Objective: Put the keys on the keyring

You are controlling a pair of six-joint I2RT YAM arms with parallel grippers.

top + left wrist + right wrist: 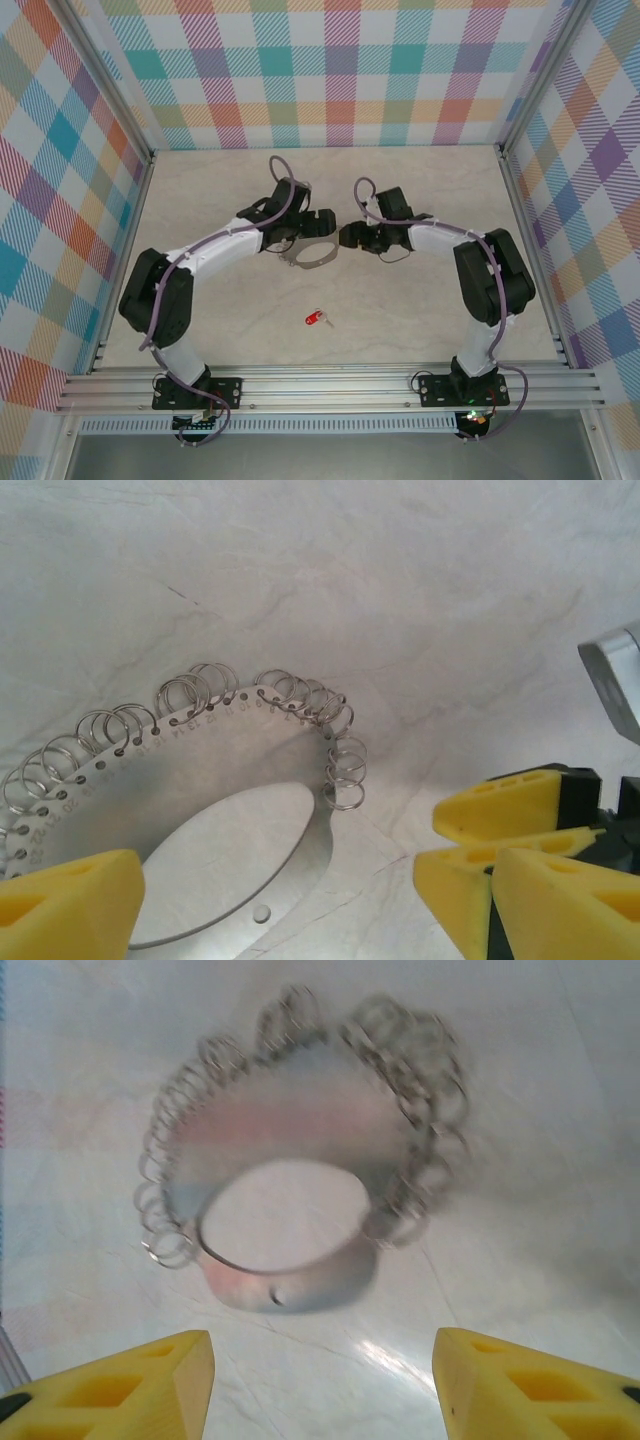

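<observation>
Yellow fingertips [60, 905] of the left gripper [310, 910] stand wide apart and released, clamping nothing. Beneath the gap lies the keyring plate [120, 800], a flat oval of grey metal with a large oval hole. Its edge runs under the pad at 8 o'clock. Numbered holes along its rim carry small wire split rings [195, 695], arcing from 9 o'clock over the top to about 3.

The right gripper [320, 1390] is likewise spread and empty. The plate [290, 1125] sits ahead of it at 12 o'clock, blurred and clear of both pads.

From above, the two grippers meet nose to nose over the pale table [420, 180], just beyond the plate. The red key [315, 319] lies loose at 6 o'clock from the plate, well apart from it.
</observation>
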